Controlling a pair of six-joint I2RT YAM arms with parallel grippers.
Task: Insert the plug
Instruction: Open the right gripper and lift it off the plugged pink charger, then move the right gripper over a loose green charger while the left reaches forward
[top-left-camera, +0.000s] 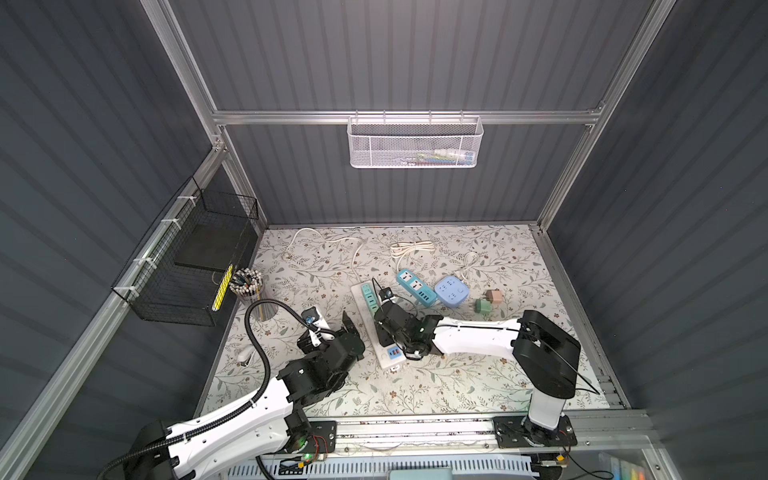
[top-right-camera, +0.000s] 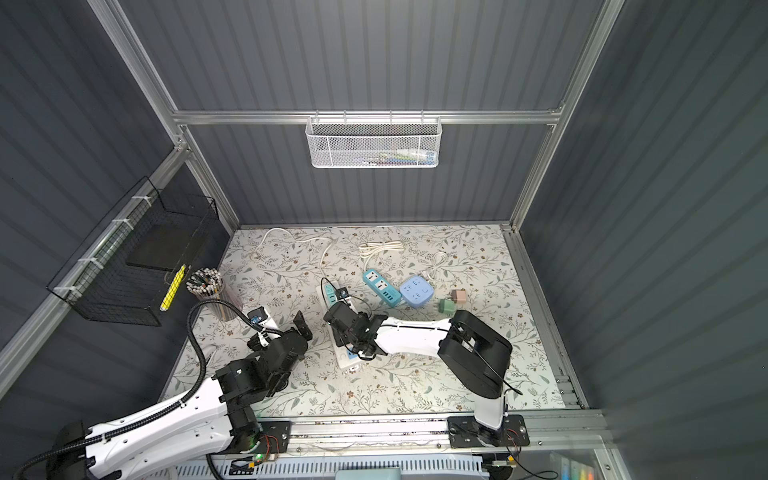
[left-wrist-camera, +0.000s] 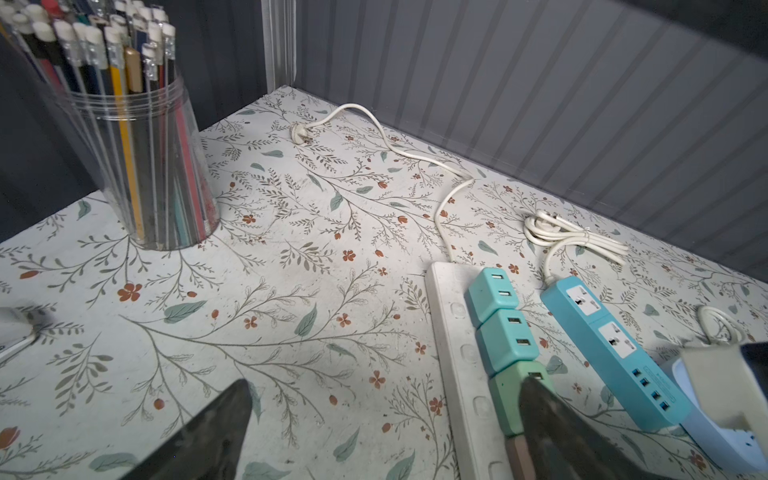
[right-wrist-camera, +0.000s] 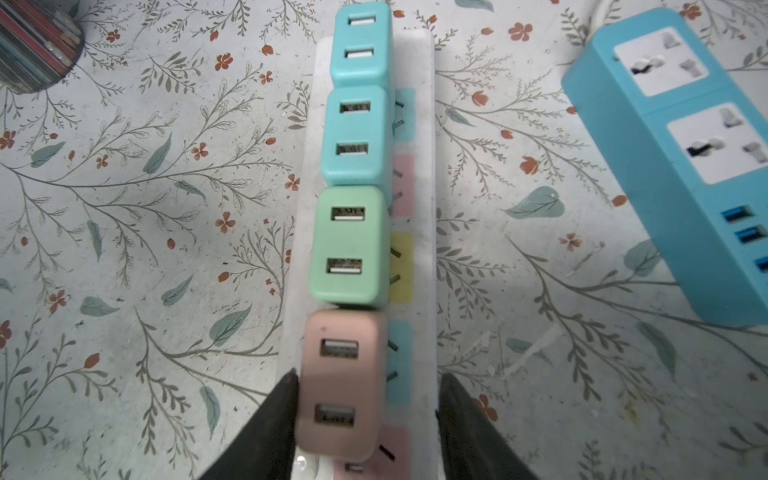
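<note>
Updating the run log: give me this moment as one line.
right gripper: open, astride pink USB charger | charger: on white power strip, fourth in row | left gripper: open, empty

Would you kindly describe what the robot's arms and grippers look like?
Both the left arm and right arm have white shells with black joints. A black corrugated conduit runs along the left one. The left gripper and right gripper have black, tapering fingers.

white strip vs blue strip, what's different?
The white strip is longer and carries a row of four chargers; the blue strip has bare sockets. The white strip's cord trails loose; the blue strip's cord is bundled. Both lie flat on the table.
</note>
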